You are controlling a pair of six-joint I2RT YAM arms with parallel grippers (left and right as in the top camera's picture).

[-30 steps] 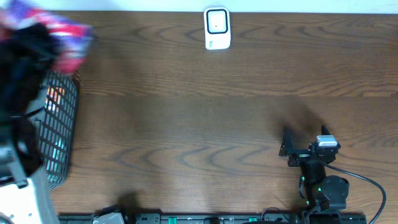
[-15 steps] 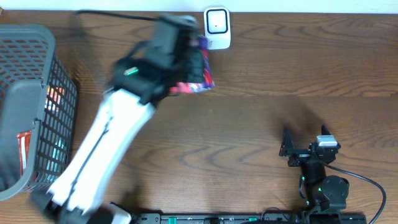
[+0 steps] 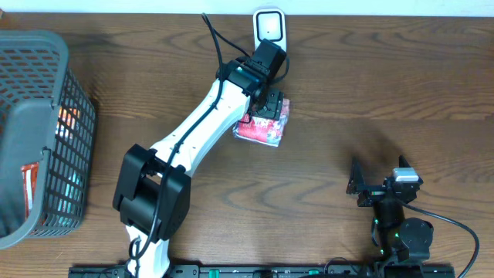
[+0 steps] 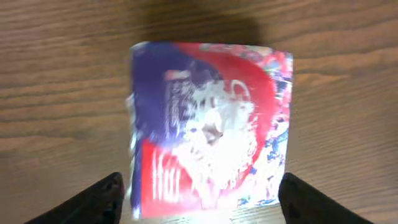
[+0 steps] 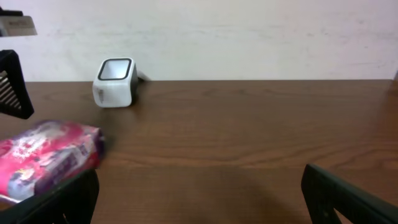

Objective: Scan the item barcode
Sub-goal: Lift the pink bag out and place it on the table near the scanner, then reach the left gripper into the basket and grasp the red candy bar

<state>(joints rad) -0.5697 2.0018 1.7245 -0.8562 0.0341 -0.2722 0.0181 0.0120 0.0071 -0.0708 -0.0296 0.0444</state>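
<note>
First, right gripper parked near front edge, at 5 o'clock of packet, jaws wide, empty. Mid-table: red-and-purple crinkly plastic packet flat on brown wooden table, directly under left gripper, fingers spread just outside its sides, no grip evident. Farther: white boxy barcode scanner, 12 o'clock of packet, near; left arm closer.

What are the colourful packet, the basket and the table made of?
The packet looks like thin shiny plastic film: it glares white and crinkles. The basket looks like dark plastic or coated wire, a stiff open mesh; I can't tell which. The table looks like brown wood or a wood-look top, with grain lines and a dull finish.
</note>
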